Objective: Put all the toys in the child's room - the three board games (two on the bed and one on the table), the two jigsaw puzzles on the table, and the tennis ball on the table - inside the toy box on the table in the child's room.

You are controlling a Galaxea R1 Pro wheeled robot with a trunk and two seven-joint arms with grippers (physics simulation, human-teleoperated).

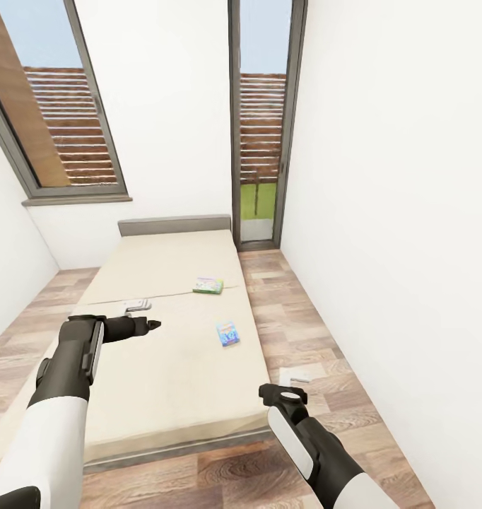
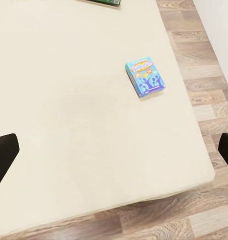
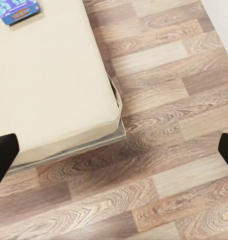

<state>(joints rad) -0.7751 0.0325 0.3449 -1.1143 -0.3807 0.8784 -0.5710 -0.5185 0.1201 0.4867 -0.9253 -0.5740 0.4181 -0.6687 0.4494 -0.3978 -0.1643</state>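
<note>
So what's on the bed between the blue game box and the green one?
Nothing. In the head view, only bare cream bed cover lies between the blue board game and the green board game, apart from a seam running across the cover.

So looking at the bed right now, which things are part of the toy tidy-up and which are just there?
Part of the job:
blue board game
green board game

Just there:
bed
window
glass door
</note>
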